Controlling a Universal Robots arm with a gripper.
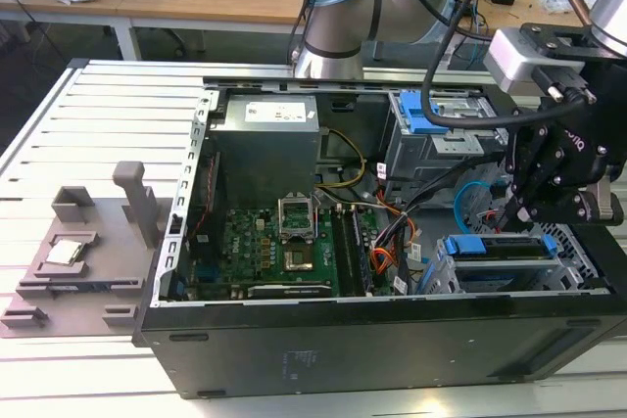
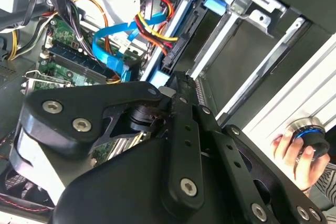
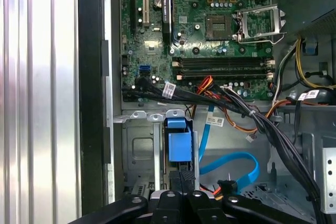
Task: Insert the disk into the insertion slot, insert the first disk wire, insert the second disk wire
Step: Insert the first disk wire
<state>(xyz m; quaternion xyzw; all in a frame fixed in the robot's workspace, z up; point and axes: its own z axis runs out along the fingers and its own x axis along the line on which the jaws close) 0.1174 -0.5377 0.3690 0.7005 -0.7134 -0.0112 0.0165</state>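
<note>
The disk [image 1: 500, 246], dark in a bright blue caddy, lies inside the insertion slot [image 1: 453, 279], the low perforated cage at the case's corner on the exterior view's right. My black gripper [image 1: 516, 210] hangs just above the disk's inner end, fingers pressed together. In the second wrist view the gripper [image 2: 169, 88] tip sits right by a black plug [image 2: 175, 57] on the disk's blue-railed edge [image 2: 185, 22]. A red, yellow and black wire [image 2: 157, 24] runs to that plug, and a flat blue wire [image 2: 111, 50] loops beside it. The first wrist view has the gripper [image 3: 181, 181] below the caddy [image 3: 178, 142].
The taller metal cage with a blue latch [image 1: 427, 122] stands behind the gripper. The power supply [image 1: 265, 144], motherboard [image 1: 279, 247] and a thick black cable bundle [image 3: 252, 116] crowd the case. A grey fixture [image 1: 83, 252] lies outside. A person's hand [image 2: 293, 150] holds a knob.
</note>
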